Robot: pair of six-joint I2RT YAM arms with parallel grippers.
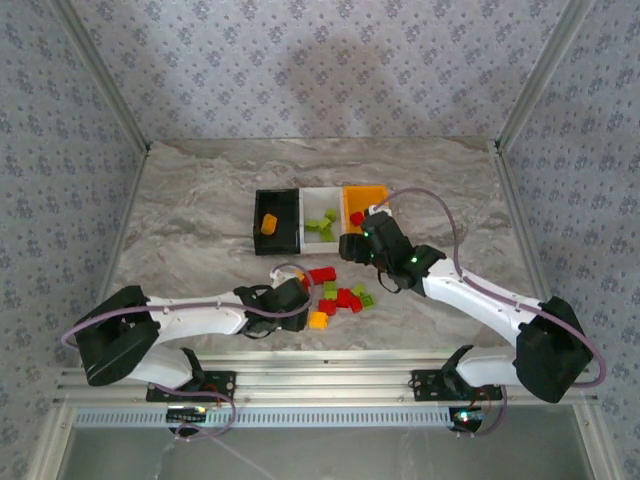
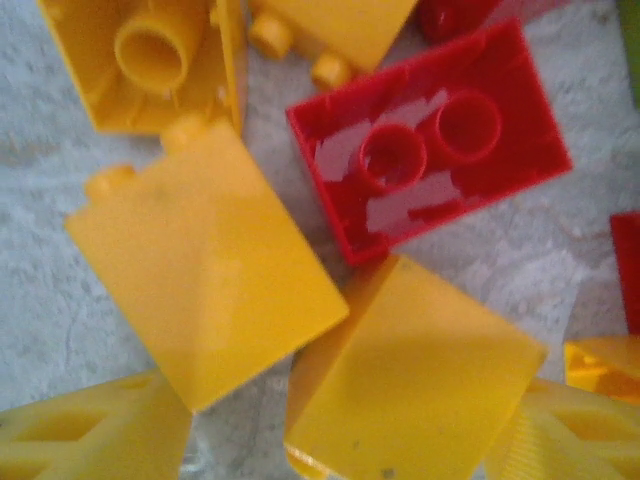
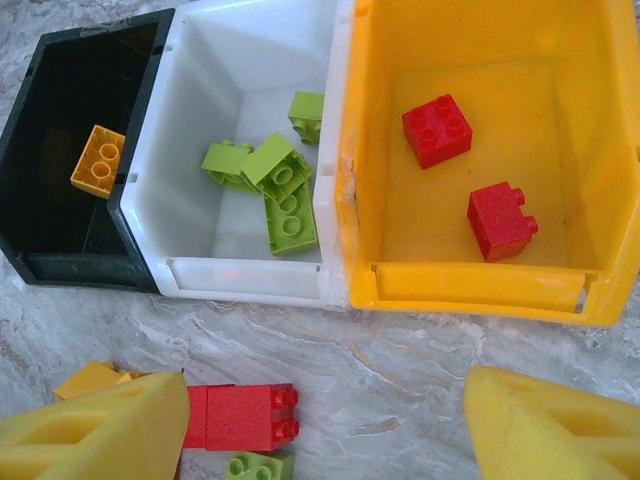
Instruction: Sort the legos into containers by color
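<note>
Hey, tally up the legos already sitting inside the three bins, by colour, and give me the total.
Orange-yellow legos, in the black bin: 1
Lime green legos, in the white bin: 4
Red legos, in the orange-yellow bin: 2
Total: 7

My left arm (image 1: pixel 195 320) and right arm (image 1: pixel 475 298): white links, black joints, lilac cables (image 1: pixel 430 192), green LEDs (image 1: pixel 413 262). Fingers (image 3: pixel 95 432) yellow, triangular cutouts, bottom corners.

loose bricks (image 1: pixel 343 297) crowd the table (image 1: pixel 190 230) before the bins (image 1: pixel 300 218), sides bare.
</note>
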